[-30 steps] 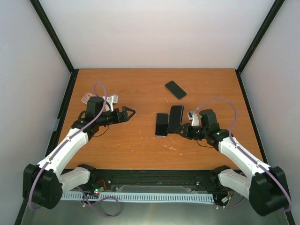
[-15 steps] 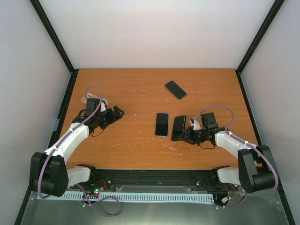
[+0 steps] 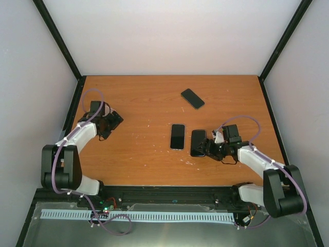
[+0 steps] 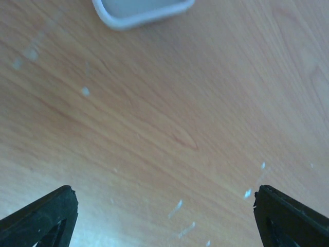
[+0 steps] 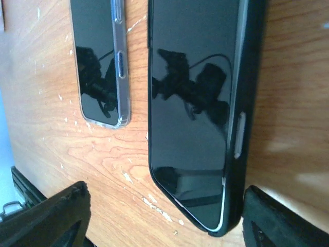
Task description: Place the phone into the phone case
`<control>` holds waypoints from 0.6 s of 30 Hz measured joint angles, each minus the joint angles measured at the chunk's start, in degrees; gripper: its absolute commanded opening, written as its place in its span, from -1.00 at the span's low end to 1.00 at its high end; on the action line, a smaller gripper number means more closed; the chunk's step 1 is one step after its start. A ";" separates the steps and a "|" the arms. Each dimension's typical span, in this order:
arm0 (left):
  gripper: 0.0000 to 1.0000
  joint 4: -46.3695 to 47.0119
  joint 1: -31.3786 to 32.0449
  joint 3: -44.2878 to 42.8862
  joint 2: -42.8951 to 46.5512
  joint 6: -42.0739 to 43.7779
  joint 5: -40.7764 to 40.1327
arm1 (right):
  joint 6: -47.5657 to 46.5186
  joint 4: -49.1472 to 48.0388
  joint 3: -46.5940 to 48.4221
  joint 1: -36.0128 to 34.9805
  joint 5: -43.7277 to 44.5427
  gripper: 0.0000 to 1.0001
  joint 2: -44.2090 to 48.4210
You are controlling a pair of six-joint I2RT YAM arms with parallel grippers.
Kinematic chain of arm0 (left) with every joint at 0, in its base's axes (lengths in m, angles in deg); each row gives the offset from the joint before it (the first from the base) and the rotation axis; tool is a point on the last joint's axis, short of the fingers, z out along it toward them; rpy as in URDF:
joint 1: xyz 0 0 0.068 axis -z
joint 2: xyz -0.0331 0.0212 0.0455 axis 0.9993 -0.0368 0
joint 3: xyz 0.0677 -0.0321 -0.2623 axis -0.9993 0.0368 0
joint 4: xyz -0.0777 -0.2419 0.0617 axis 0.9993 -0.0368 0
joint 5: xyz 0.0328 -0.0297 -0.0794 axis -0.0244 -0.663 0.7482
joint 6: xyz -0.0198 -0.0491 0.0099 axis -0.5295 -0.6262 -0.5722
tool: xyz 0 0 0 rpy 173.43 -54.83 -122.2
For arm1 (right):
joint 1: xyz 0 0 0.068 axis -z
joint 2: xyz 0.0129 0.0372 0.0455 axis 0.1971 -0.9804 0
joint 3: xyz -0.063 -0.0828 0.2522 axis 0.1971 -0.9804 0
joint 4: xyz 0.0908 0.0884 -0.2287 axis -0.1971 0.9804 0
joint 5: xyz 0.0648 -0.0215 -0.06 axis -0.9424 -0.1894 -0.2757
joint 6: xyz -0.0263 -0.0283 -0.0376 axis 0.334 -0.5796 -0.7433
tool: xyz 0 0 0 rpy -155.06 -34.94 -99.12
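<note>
white walls and a black frame enclose a wood-grain counter.

the black phone lies flat, face up, right of centre on the counter. a black case shows as a rim down its long edge, with a side button. judged seated in the case, though the far end is out of the wrist view.

right end effector: fingers spread, one to each side of the phone's near end, gripping nothing. left end effector: fingers spread over bare wood at the left edge, a pale case just ahead of it.

a clear-cased handset lies just beside the black phone, apart from it. a third handset is well apart, toward the back.

handling, judged: light, stiff slab. the glossy glass face is slick and breakable. hold across the long edges on the case rim, clear of the button; avoid the face.
</note>
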 measured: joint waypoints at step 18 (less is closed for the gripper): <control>0.40 0.33 -8.96 -15.96 -18.91 -2.78 -8.22 | 1.18 8.59 2.56 0.00 9.14 1.00 16.06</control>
